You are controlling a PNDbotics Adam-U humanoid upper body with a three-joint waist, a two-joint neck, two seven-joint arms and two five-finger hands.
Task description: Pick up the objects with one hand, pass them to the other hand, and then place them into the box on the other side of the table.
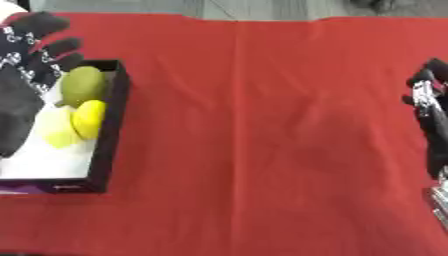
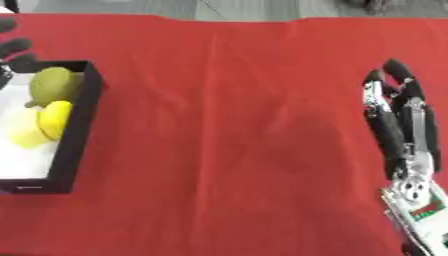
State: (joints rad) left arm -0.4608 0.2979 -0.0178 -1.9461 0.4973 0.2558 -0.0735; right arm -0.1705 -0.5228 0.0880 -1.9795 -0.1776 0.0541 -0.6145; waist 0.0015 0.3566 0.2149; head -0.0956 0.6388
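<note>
Fruit in the box, both hands empty

The left robot hand (image 1: 26,65), fingers spread, hovers over the black box (image 1: 112,130). Just beside its fingers lie a green fruit (image 1: 85,84) and two yellow fruits (image 1: 89,119). Far across the red table (image 1: 262,150), the right robot hand (image 2: 402,120) hovers with fingers slightly bent

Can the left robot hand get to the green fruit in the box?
Probably yes. The left robot hand hovers open right over the box, its fingertips beside the green fruit. The box has no lid, and nothing lies between them.
</note>
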